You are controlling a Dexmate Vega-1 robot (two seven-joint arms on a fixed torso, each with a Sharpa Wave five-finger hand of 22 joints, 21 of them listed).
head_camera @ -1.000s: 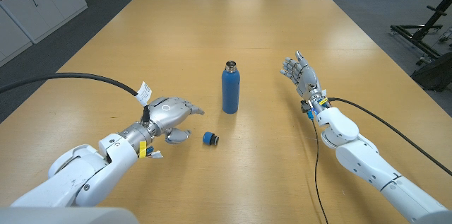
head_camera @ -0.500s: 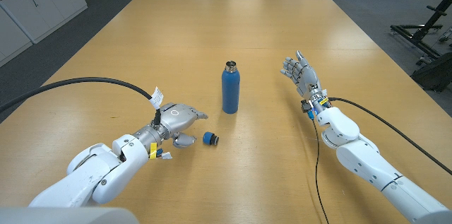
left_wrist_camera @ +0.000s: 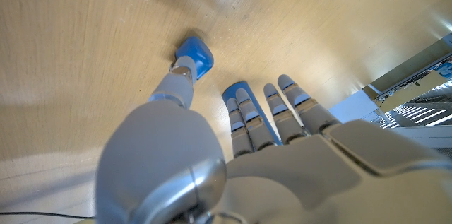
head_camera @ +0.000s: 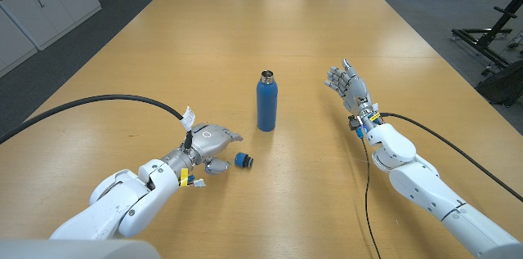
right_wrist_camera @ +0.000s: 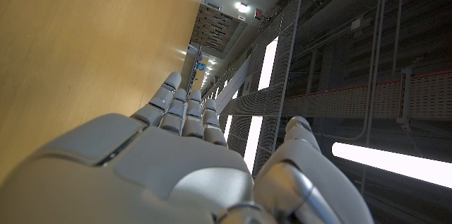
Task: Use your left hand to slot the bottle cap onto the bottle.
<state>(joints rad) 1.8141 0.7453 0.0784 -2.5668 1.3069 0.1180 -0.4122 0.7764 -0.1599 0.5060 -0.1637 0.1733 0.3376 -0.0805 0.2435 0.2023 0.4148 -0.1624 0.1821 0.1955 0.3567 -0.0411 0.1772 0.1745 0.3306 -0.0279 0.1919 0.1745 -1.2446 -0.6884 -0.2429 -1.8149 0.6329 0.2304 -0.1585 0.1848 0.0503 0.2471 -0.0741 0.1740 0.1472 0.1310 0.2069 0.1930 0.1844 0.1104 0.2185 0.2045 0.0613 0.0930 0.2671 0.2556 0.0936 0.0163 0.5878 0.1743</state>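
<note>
My left robot hand (head_camera: 211,142) low over bench (head_camera: 163,63), fingers apart, holding nothing — thumb tip right at blue bottle cap (head_camera: 243,160); contact, I can't tell. Cap lies on bench, near blue bottle (head_camera: 266,102), which stands upright and uncapped mid-bench. My right robot hand (head_camera: 350,85) open, fingers spread — well apart from bottle.

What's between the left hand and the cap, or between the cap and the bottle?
Nothing visible. The left hand is right beside the cap, and only bare table lies between the cap and the open, upright bottle.
</note>
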